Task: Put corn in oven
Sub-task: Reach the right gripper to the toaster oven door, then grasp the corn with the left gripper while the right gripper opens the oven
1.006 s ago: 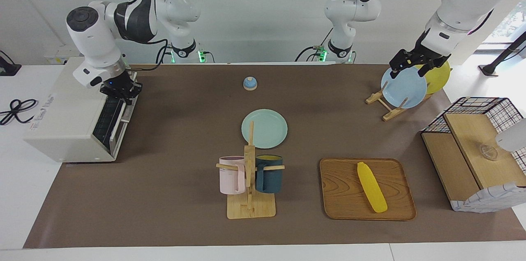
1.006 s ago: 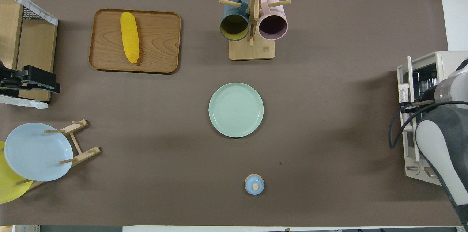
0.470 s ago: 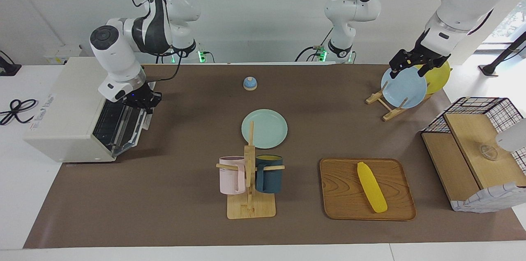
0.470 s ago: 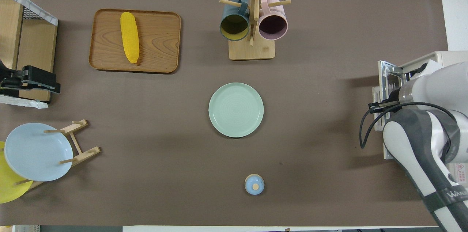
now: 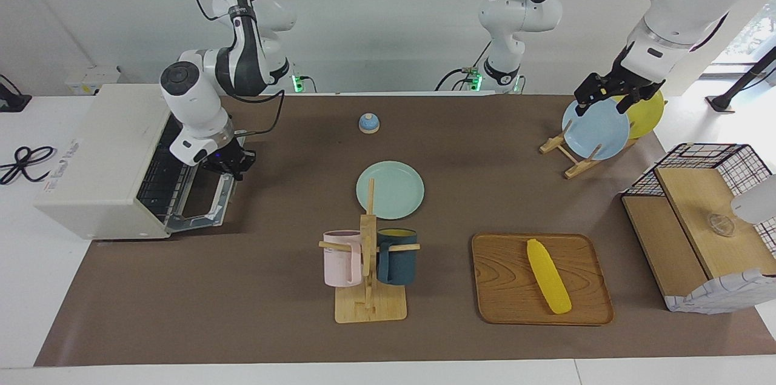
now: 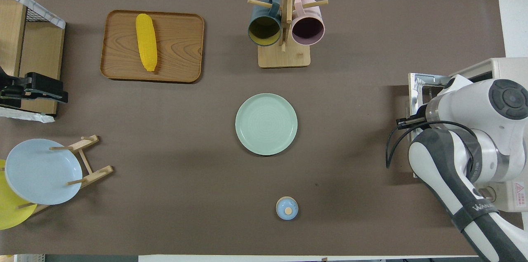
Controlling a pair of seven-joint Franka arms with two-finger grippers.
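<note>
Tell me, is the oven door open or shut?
Open: the oven door hangs folded down, the wire rack inside exposed.

Tray wood, grained, satin. Corn bumpy yellow plastic. Oven matt off-white casing, door shiny metal frame. Desk under matt brown sheet. Mug stand pale bare wood.

We see the bumpy bright-yellow corn lying flat on the wooden tray, well apart from the off-white oven, whose glass door hangs nearly fully open, baring its wire rack.
</note>
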